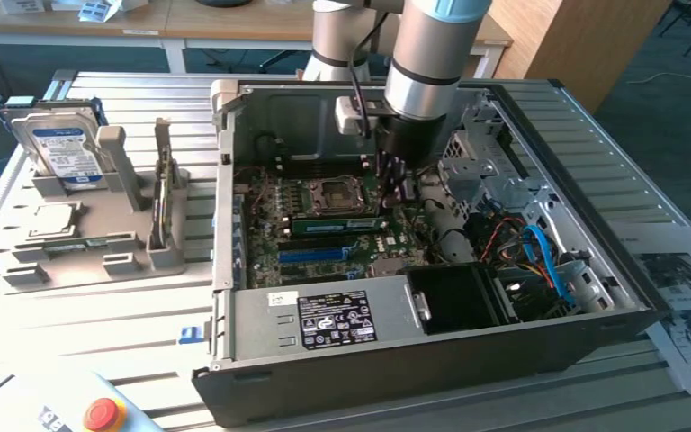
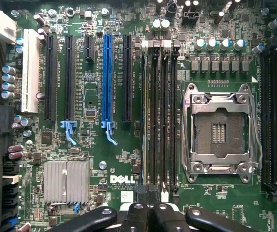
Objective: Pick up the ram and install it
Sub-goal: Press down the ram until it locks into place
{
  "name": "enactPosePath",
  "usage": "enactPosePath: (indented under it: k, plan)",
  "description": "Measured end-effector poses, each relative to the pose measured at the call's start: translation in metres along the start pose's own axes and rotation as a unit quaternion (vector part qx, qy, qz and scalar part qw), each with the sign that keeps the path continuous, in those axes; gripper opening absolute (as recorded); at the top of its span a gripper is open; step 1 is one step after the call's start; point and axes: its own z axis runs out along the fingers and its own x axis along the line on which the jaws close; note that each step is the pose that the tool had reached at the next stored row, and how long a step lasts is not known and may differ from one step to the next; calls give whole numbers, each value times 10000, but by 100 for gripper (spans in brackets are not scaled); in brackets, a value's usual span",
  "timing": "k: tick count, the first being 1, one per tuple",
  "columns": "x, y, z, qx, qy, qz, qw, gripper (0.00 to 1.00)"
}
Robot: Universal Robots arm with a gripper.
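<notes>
The arm hid the gripper tips in the exterior view, so contact with the ram was unclear. The fingers sat closed together. The ram lay on edge in a slot beside the socket, just under the gripper. Case walls closed in all round.

arm: silver tube segments | light blue joint cap | black wrist section | black cable alongside | gripper: black

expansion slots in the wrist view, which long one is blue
The long blue slot stands between black slots; a white slot lies at the row's far end.
</notes>
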Motion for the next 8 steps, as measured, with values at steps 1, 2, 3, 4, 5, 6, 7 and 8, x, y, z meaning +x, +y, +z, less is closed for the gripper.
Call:
enactPosePath:
  k: [1, 2, 3, 4, 5, 6, 7, 8]
  plan:
    - [1, 0, -12, 0, 0, 0, 10000, 10]
    - [1, 1, -22, 0, 0, 0, 10000, 10]
    - [2, 1, -34, 0, 0, 0, 10000, 10]
    - [2, 1, -43, 0, 0, 0, 10000, 10]
    - [2, 2, -51, 0, 0, 0, 10000, 10]
    - [2, 1, -53, 0, -1, 0, 10000, 10]
    - [2, 1, -52, 0, -1, 0, 10000, 10]
    - [2, 1, -52, 0, -1, 0, 10000, 10]
